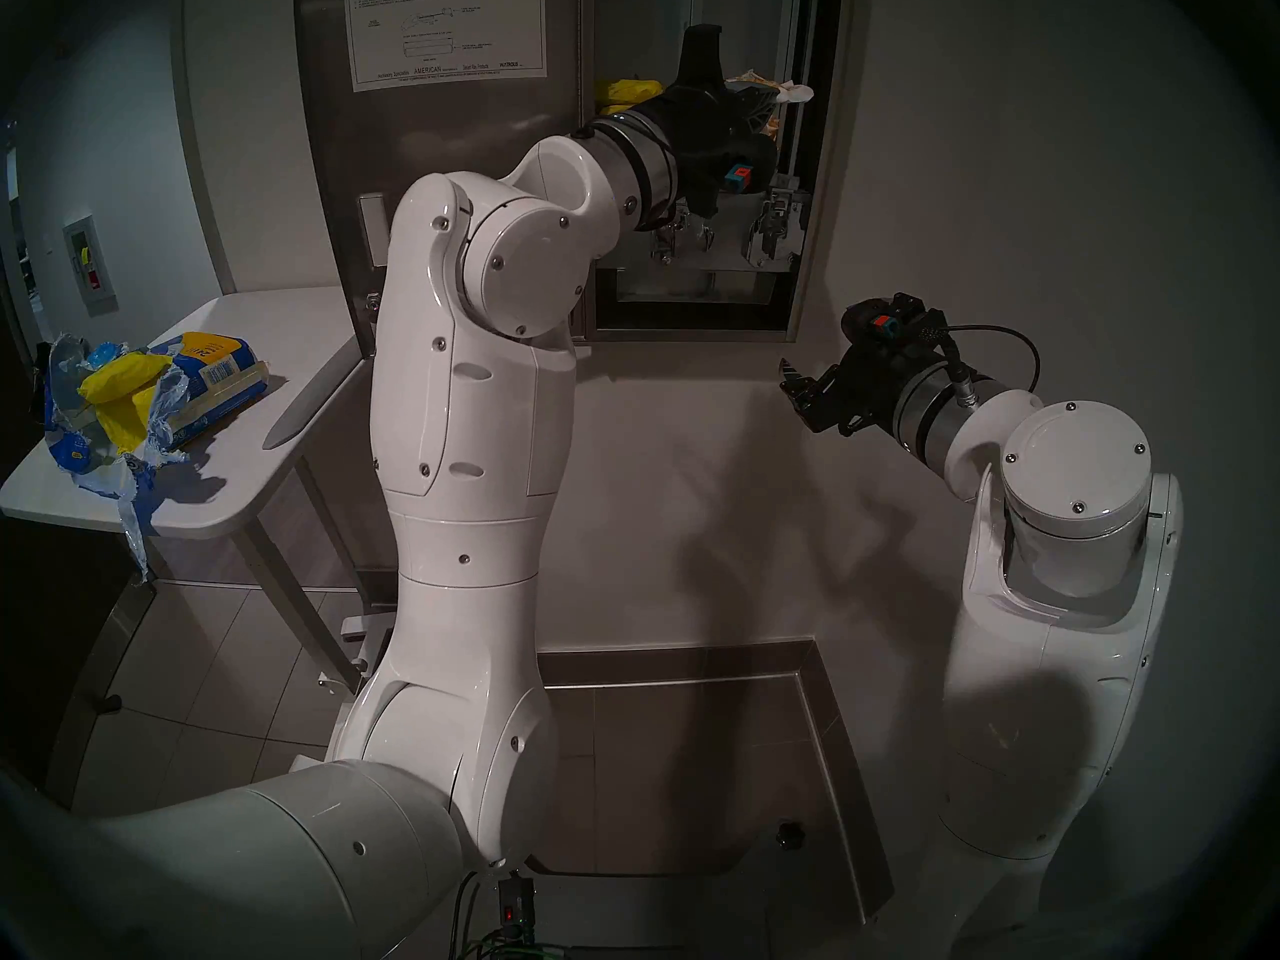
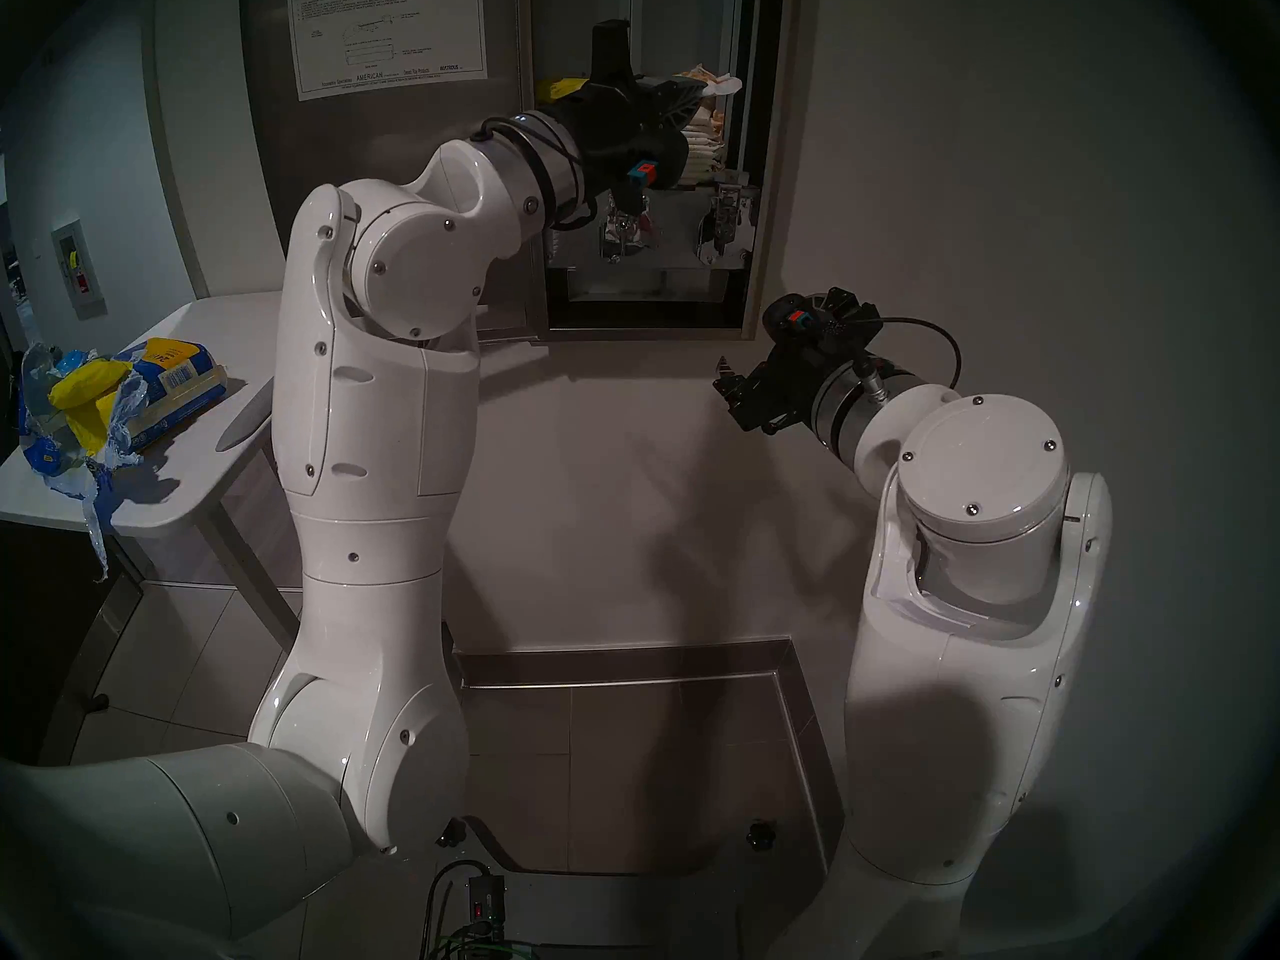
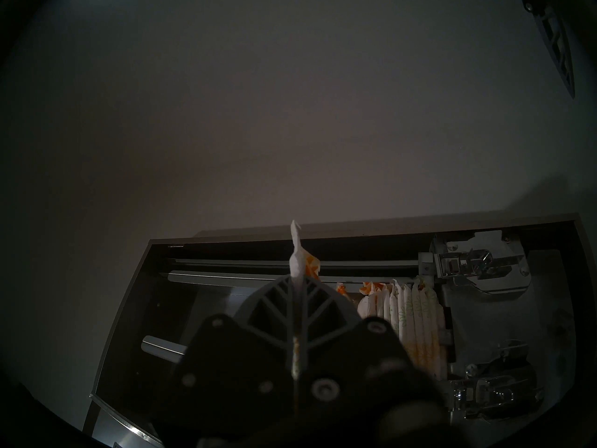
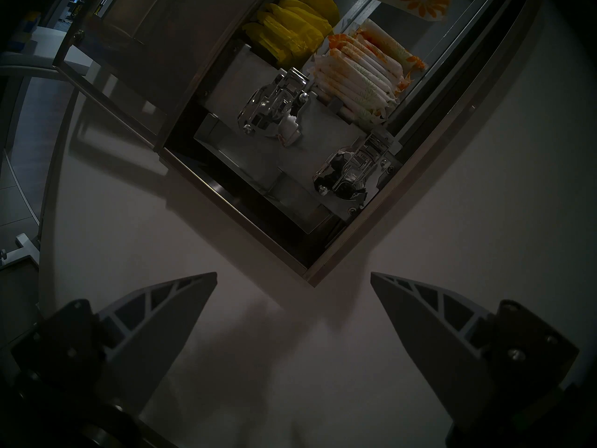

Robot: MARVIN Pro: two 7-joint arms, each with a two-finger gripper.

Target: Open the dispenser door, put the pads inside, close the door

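The dispenser door (image 1: 443,148) stands swung open to the left, with its white instruction sheet (image 1: 443,23) facing me. My left gripper (image 1: 772,99) reaches into the upper right of the open cabinet and is shut on a pad (image 1: 798,93) in a white, orange-daisy wrapper. In the left wrist view the pad (image 3: 295,253) sticks out past the closed fingertips (image 3: 284,284). A stack of pads (image 4: 361,72) fills the right compartment just below it. My right gripper (image 1: 796,390) is open and empty, below the cabinet's lower right corner, close to the wall.
Plain yellow packets (image 4: 290,27) lie in the left compartment. Two chrome lever mechanisms (image 4: 274,104) sit under the compartments. A torn blue-and-yellow bag (image 1: 138,397) lies on the white table (image 1: 228,480) at left. A steel-edged ledge (image 1: 692,668) runs along the floor below.
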